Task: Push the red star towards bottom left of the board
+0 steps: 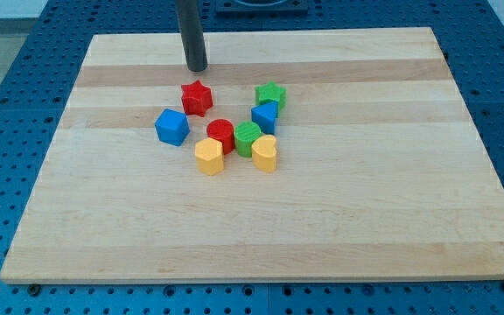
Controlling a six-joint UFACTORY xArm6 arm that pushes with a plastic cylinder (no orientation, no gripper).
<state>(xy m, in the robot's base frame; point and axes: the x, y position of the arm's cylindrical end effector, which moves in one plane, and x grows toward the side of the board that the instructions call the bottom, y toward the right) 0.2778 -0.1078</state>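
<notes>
Ana: Blocks sit in a bunch near the middle of the board (339,227). Where is the red star (197,97)?

Ben: It is at the top of the bunch, a bit to the view's left. My tip (198,67) is just above it, near but not touching.

Ana: Can you grab it? Are there jaws, open or closed?

Ben: No jaws at all. I only have a rod, so I can push and nothing else.

Ana: Will the star be hard to move?

Ben: I think not. It looks small, hard and light, and the wood looks smooth, so it should slide. But it has points, so it may spin if I hit one point. I would push on its top right side, in the dip between points.

Ana: What is in the way?

Ben: The blue cube (172,127) is close, down and to the view's left of the star. The red cylinder (220,135) is just below the star. The yellow block (209,157) is lower. The star could bump the blue cube.

Ana: And room?

Ben: Lots. The bottom left part has only bare wood. The edge is well away, but I should not shove the star off it.
</notes>
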